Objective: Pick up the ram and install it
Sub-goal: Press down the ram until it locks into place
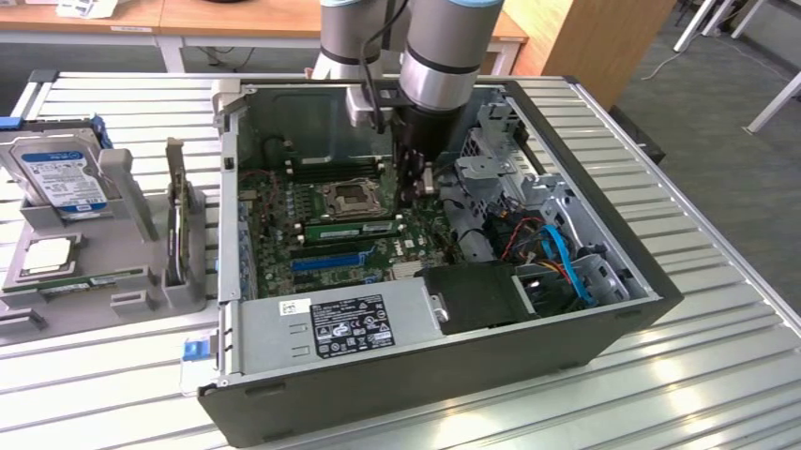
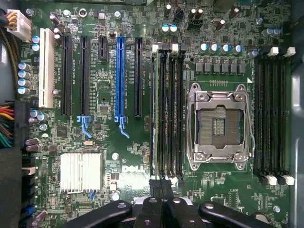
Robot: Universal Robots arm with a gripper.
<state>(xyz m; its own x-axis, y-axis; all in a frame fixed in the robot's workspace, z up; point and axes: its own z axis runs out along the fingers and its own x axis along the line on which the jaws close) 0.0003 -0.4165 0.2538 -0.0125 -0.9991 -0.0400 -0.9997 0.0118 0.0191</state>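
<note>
Exterior view first: the arm (image 1: 441,56) comes straight down into an open black PC case (image 1: 601,328) lying on a slatted metal table (image 1: 701,394). The gripper (image 1: 418,192) sits low over the motherboard (image 1: 328,246), just to the exterior view's right of the empty CPU socket (image 1: 347,199). A green ram (image 1: 355,228) stick stands on edge in a slot just below that socket, and the gripper is right by its end. Off to the exterior view's left there's a grey holder (image 1: 113,281) with a blue-labelled hard drive (image 1: 63,173) and a square silver processor chip (image 1: 48,255) in it. The power supply (image 1: 338,323) fills the near corner of the case

Wrist view: looking flat down at the board, the black fingers (image 2: 160,187) are pinched together, jaws narrow, right at the end of the memory slots (image 2: 167,109) beside the open socket (image 2: 217,126). The ram (image 2: 156,109) shows edge-on as a thin green line in the slot nearest the blue expansion slot (image 2: 119,78), and the fingertips meet over its end. Can't tell if they're actually touching it or just above
</note>
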